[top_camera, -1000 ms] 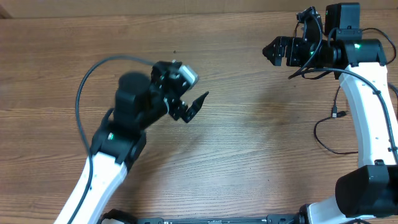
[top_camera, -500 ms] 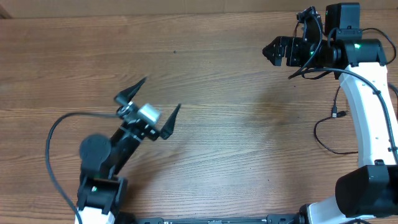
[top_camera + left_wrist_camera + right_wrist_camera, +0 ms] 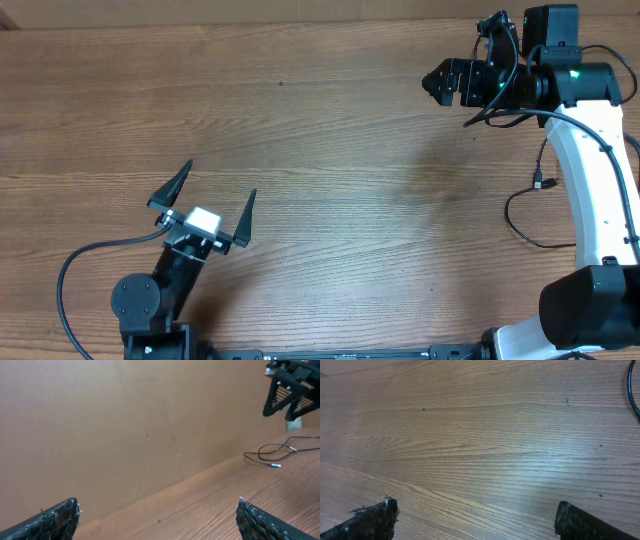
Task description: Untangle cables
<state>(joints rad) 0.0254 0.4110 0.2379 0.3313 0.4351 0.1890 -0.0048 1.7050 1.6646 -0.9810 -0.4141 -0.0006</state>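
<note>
the counter (image 3: 350, 200) is brown wood with long lines in it. it fills the whole view from above. behind its far edge the left wrist view shows a plain brown wall (image 3: 125, 420).

the cables (image 3: 522, 222) lie on the right side of the counter, just beside the white right arm (image 3: 585, 190). they look like one thin black loose loop with a small plug end. in the left wrist view the same cables (image 3: 272, 452) sit far off on the wood, with a little silver tip showing. a bit of black cord (image 3: 632, 390) also curves at the top right edge of the right wrist view.

the left arm (image 3: 165, 290) is folded back low at the near left of the counter. a thick black wire (image 3: 70, 270) curls beside it. the left tool (image 3: 220, 178) points up and away, with its two fingers spread wide and nothing between them. it is well apart from the cables.

the right arm reaches to the far right corner. the right tool (image 3: 432, 82) points to the left above bare wood. its fingers are wide apart too and hold nothing. no tool touches the cables.
</note>
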